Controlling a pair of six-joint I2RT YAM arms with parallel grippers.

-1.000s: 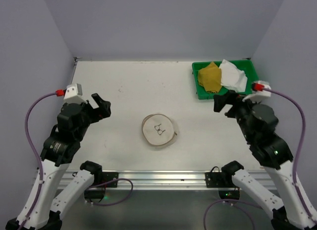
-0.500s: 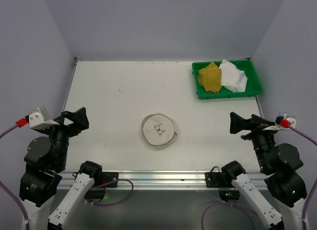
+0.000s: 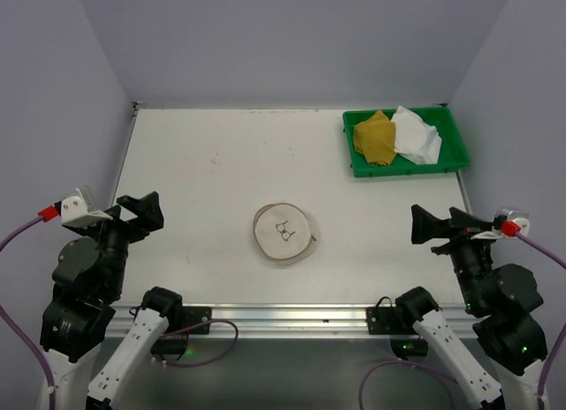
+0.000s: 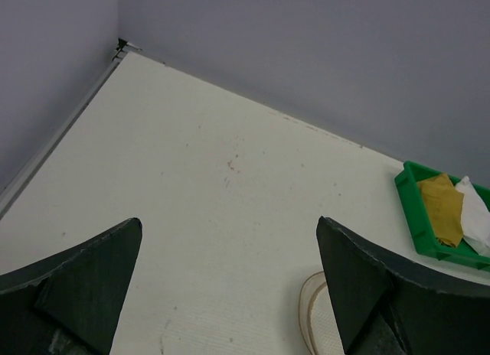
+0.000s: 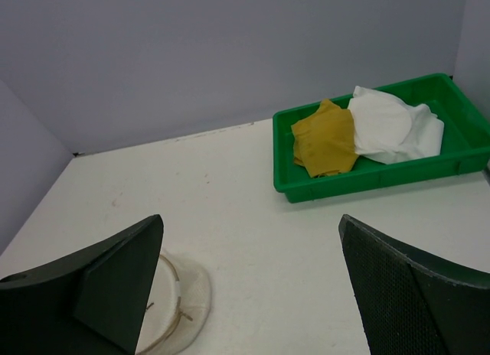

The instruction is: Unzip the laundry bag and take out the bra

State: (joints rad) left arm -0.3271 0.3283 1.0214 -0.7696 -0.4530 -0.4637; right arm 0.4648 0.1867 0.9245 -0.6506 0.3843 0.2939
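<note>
Both my grippers are spread wide and grasp nothing, the left gripper (image 3: 146, 213) and the right gripper (image 3: 417, 225) at opposite sides of the table (image 3: 221, 154). I see the laundry bag (image 3: 284, 234) lying between them, well apart from both.

White table (image 3: 212, 180) bearing the round cream laundry bag (image 3: 284, 233) near its front centre; green tray (image 3: 407, 170) at far right corner.

One laundry bag (image 3: 283, 234), one tray (image 3: 407, 170), two cloths (image 3: 375, 138).
</note>
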